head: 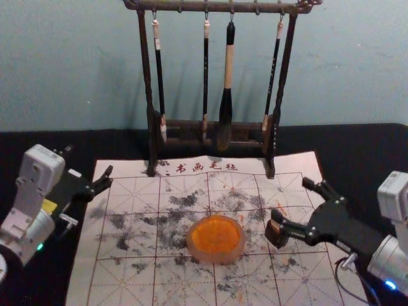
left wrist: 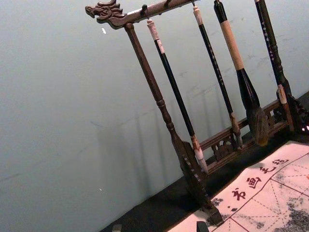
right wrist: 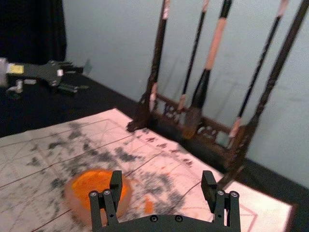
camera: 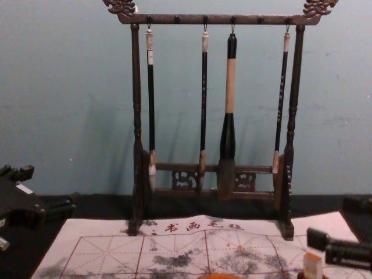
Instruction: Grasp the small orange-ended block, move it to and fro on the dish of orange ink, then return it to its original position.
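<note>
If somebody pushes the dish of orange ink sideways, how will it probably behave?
The dish looks low and wide, so it would probably slide rather than tip. Being round, it may turn a little. The mat beneath looks thin, with a wavy far edge, so it might drag along.

Light: dim, diffuse. Wall (camera: 75, 87) fairly even; faint, soft-edged shadows on it left of the brush rack (camera: 137, 116), chest view. Desk (head: 363, 137) nearly black, detail lost. Head view: green lamp (head: 39, 246) and blue lamp (head: 390, 285) glow, blue brighter. Right wrist view: ink dish (right wrist: 73, 200), hanging brushes (right wrist: 215, 43) softly blurred.
</note>
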Robot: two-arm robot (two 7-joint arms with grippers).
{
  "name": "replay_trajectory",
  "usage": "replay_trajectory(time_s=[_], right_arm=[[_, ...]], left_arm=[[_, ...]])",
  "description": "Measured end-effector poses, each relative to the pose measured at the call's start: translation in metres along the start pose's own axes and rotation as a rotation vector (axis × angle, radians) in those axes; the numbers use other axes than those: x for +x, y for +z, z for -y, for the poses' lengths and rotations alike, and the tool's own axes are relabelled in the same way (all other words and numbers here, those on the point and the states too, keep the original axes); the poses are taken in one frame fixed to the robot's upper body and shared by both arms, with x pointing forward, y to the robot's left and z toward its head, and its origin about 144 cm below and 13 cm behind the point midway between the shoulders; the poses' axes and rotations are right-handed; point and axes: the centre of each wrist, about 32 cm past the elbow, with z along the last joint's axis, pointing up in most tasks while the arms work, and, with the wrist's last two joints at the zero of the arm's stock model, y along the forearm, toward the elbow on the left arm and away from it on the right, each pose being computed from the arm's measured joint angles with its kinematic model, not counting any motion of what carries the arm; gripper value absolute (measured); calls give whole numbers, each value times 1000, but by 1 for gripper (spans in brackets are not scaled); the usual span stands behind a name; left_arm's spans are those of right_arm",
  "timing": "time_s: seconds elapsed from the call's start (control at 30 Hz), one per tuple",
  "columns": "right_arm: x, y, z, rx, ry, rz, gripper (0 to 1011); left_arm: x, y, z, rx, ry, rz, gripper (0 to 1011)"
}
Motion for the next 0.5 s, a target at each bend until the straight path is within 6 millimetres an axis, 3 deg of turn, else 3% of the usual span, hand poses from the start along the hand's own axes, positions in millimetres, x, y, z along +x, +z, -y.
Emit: replay_trajectory(time_s=[0.5], right_arm=[[-2, -11, -14, -83, 58, -33, 1000]], left_arm=[[0, 0, 0, 0, 0, 0, 1001]])
